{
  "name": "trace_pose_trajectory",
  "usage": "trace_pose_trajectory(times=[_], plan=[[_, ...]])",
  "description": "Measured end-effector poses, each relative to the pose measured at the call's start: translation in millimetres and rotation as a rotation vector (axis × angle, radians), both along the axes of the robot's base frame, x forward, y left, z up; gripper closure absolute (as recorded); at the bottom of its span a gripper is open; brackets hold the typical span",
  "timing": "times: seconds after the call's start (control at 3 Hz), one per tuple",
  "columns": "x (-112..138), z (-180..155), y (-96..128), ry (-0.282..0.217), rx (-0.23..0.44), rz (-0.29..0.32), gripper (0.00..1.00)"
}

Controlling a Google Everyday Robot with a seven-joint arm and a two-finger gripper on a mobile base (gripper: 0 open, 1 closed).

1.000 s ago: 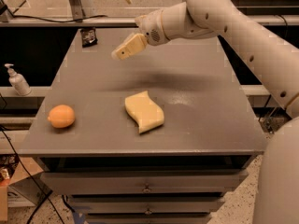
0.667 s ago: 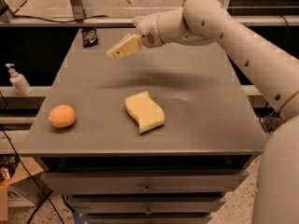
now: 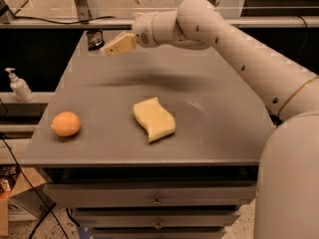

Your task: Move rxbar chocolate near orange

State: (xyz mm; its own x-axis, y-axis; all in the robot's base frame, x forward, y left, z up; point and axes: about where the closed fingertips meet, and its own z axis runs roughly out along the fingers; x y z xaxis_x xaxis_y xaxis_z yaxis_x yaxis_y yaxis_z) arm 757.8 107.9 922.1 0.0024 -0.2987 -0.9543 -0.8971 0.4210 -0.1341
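Since the earlier frame the gripper (image 3: 117, 45) has been carried leftward and is now held above the far left of the table (image 3: 224, 113), just right of the rxbar chocolate (image 3: 94, 38) (whether it is wide or narrow cannot be told). The orange (image 3: 66, 124) is seen near left, well apart from the bar.

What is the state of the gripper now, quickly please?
Gripper: cannot be told; it hangs over the far corner of the table, beside the rxbar chocolate, which lies unheld.
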Motion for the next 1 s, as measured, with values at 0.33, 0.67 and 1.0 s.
trace_pose_trajectory(times=[0.33,0.67,1.0], plan=[[21.3,-6.3,20.0,-0.006,-0.026,-0.016,0.0],[43.6,-11.3,40.9,-0.005,-0.045,-0.025,0.0],[62.5,-19.2,57.8,0.015,-0.043,-0.032,0.0]])
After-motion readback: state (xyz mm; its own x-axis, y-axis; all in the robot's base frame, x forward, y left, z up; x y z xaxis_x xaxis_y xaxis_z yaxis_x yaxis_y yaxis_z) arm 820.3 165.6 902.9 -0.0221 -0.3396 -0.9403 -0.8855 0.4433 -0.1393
